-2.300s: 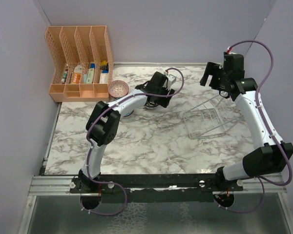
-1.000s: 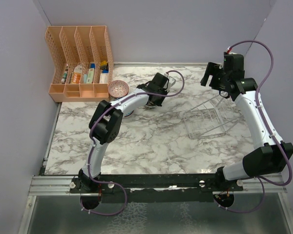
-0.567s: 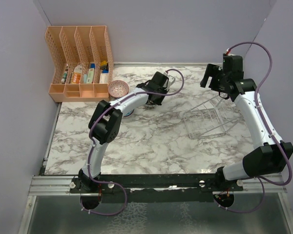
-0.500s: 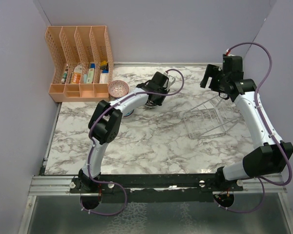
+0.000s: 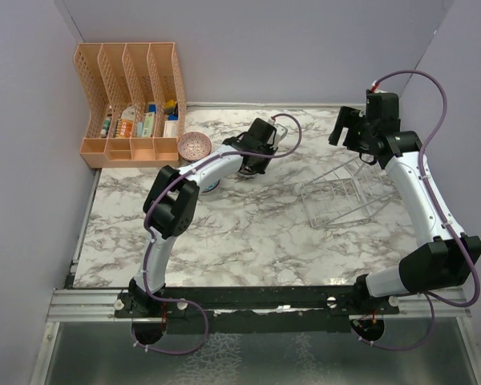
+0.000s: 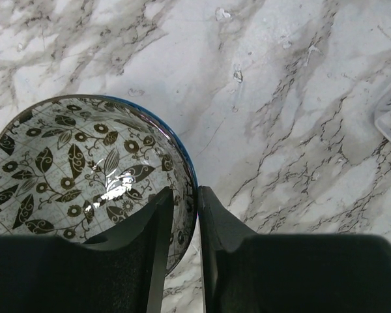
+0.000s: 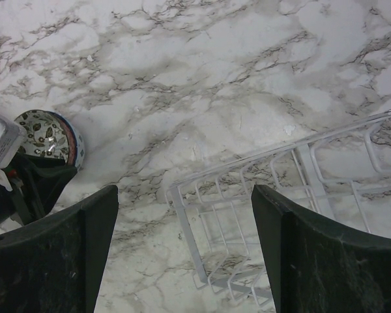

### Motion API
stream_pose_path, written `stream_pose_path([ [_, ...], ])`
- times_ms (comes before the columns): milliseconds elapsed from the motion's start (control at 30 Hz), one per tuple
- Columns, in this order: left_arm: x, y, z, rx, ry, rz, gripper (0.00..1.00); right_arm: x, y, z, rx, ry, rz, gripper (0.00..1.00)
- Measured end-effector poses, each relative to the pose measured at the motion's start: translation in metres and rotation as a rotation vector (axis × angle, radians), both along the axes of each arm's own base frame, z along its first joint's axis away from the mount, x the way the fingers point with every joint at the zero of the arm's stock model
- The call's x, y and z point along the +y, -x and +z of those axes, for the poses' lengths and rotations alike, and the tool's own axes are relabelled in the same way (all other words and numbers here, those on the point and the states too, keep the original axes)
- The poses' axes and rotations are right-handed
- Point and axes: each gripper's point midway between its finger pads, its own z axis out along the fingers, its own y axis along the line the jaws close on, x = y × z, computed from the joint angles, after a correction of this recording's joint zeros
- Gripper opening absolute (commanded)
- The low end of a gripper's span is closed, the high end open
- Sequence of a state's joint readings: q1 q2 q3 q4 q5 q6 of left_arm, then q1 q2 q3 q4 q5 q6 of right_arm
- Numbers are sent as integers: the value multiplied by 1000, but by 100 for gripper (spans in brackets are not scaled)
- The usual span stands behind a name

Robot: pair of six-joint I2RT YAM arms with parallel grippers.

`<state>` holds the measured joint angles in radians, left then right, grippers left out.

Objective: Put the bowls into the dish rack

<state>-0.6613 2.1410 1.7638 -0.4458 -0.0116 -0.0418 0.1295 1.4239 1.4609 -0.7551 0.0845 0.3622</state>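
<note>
A grey-black-white flowered bowl point(image 6: 78, 169) with a blue rim rests on the marble. My left gripper point(image 6: 186, 190) is shut on its right rim, one finger inside and one outside. The same bowl point(image 7: 47, 140) shows in the right wrist view beside the left gripper point(image 7: 19, 186). A pink-red bowl point(image 5: 194, 146) sits by the orange organizer. Another blue-rimmed bowl point(image 5: 211, 187) peeks out from under the left arm. The clear wire dish rack point(image 5: 341, 196) lies askew at the right. My right gripper point(image 7: 186, 195) hangs open above the rack's point(image 7: 247, 195) far end, holding nothing.
An orange slotted organizer point(image 5: 132, 100) with small items stands at the back left corner. Grey walls close in the back and both sides. The left arm point(image 5: 200, 172) stretches across the middle of the marble top point(image 5: 248, 233).
My left gripper has shifted slightly left and settled over the flowered bowl's rim. The right arm has barely moved above the rack.
</note>
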Motion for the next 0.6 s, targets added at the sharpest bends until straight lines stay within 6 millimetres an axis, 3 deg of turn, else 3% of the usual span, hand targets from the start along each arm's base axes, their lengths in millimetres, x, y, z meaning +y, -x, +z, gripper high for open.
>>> stream_pose_path([
  [133,3,3,-7,12,-11,-1,29,0,0,0,0,0,0,83],
  [300,7,8,-15,28,-28,-3,21,0,1,1,-3,0,0,83],
  [600,8,7,-10,15,-27,-2,26,0,1,1,-3,0,0,83],
])
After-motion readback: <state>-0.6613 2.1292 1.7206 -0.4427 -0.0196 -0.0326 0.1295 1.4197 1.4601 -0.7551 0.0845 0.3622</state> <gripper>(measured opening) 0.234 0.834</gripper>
